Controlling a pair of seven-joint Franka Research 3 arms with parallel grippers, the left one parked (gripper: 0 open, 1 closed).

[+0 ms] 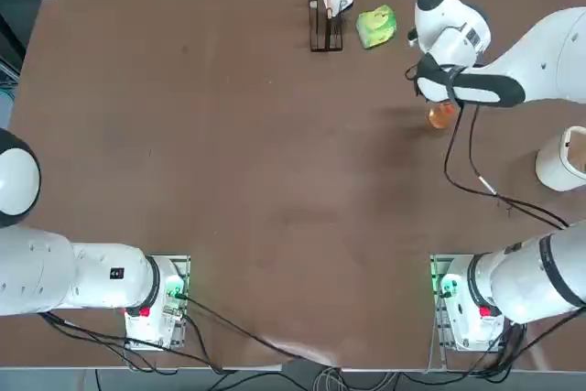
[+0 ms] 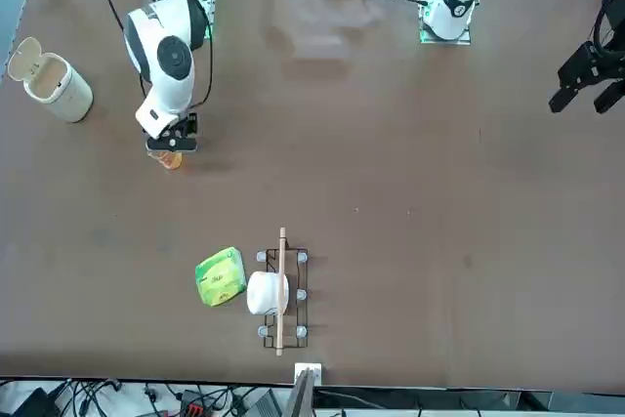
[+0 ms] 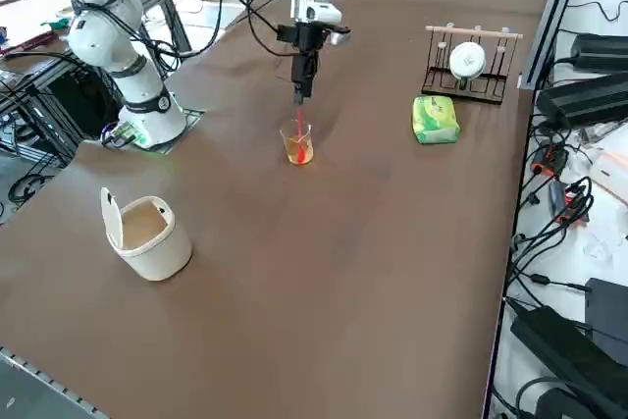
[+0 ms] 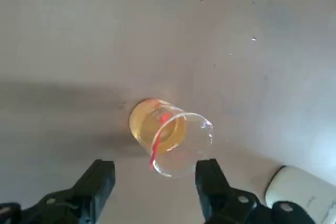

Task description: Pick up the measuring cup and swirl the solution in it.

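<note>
The measuring cup stands upright on the brown surface with the orange solution in its lower part, and nothing holds it. The right gripper hangs above it, jaws open on either side of the rim without touching. From overhead the arm's wrist covers most of the cup, leaving only an orange edge; the white cup is cut off in the wrist view.

Right end effector points down at a tilt above the table, fingers spread apart.
</note>
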